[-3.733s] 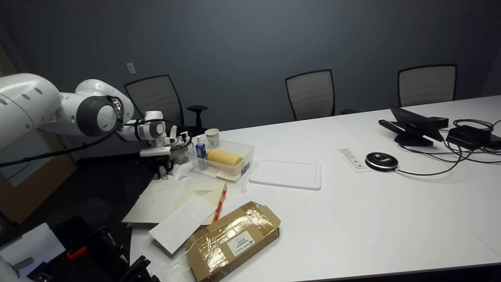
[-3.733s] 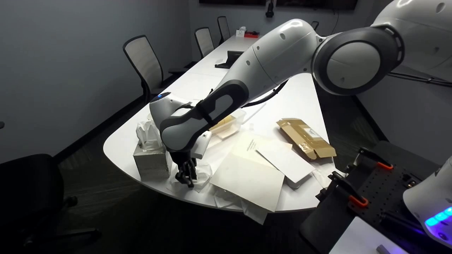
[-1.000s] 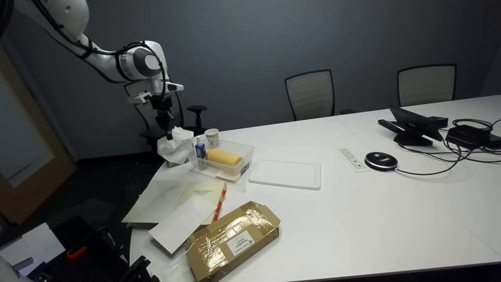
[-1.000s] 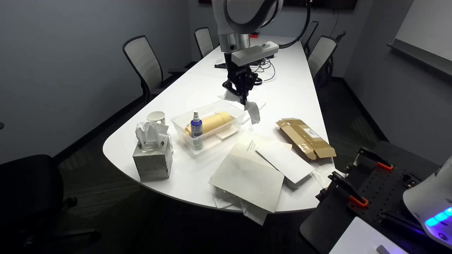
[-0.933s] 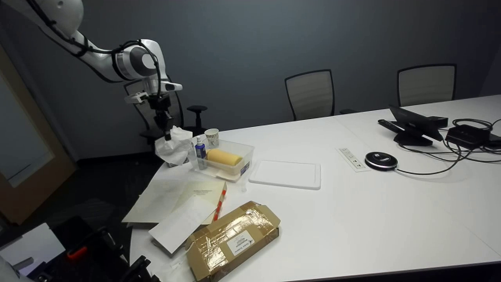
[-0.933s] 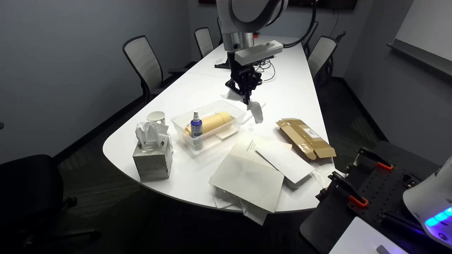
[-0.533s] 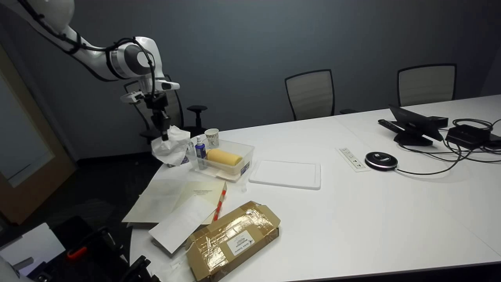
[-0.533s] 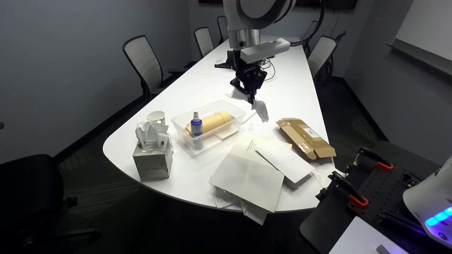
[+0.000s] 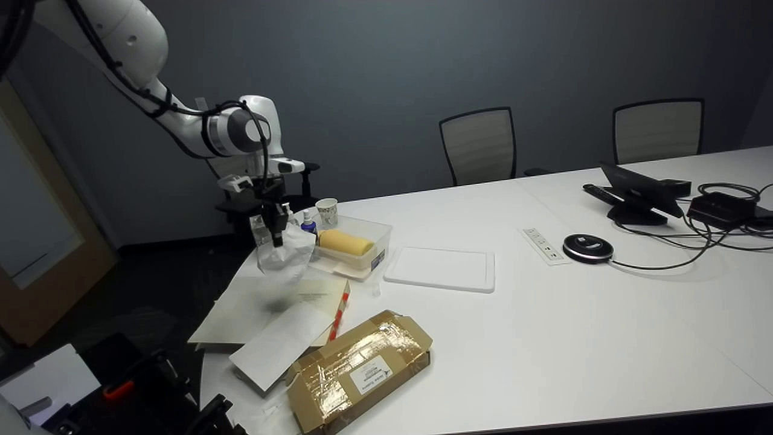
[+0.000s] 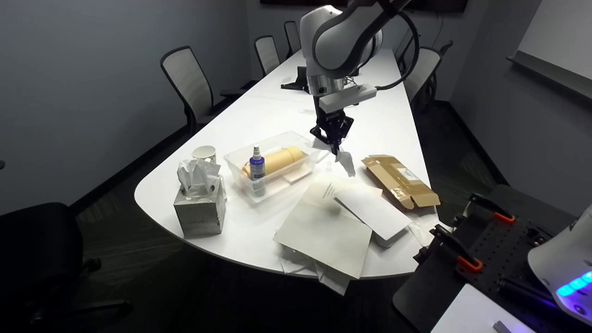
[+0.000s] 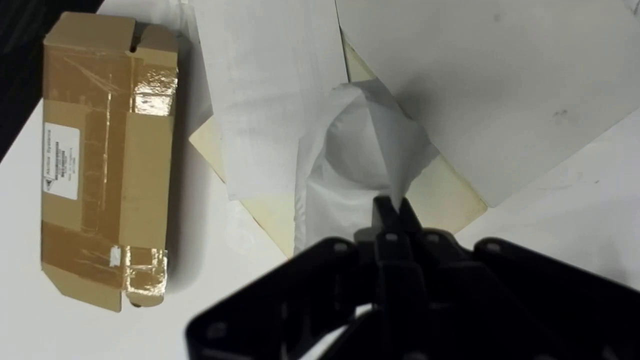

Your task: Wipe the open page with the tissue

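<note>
Step in hand, by judgement: bring tissue [image 11: 340,207] down onto open page [image 10: 323,227]; jaws of gripper [image 11: 396,207] pressed together, pinching tissue by one part, remainder hanging loose beyond jaws; open page below jaws, tissue seemingly clear of it; lower slowly until slack bunches under jaws, then stroke lightly; limp tissue likely to trail, so favour short strokes; loose white sheet [image 11: 265,92], up-left of jaws in wrist view, overlaps open page and may drag; begin away from it; avoid cardboard box [image 11: 107,170], farther left
</note>
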### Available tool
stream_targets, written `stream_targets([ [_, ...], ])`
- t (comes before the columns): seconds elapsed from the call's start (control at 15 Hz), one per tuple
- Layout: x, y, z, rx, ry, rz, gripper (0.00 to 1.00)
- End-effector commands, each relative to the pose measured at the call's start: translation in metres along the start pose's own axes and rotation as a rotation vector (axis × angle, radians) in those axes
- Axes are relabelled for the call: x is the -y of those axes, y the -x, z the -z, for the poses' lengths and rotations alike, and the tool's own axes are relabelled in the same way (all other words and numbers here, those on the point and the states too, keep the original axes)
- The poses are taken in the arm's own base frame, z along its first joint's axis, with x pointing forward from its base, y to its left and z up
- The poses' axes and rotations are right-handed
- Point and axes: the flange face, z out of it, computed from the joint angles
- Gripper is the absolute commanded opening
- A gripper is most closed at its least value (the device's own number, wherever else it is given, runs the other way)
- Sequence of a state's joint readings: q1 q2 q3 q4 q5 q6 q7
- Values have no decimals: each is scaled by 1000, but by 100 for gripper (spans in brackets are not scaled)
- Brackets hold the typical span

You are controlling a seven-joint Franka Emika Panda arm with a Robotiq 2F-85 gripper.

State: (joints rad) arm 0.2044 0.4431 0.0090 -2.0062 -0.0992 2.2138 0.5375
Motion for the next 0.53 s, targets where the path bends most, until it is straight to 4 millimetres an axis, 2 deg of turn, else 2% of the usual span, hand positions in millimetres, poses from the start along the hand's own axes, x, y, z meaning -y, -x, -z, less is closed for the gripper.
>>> stream_targets([
  [0.0,4,-19,-33,-3,-26,-33,0],
  [0.47,11,-30,-100,4,-56,-81,0],
])
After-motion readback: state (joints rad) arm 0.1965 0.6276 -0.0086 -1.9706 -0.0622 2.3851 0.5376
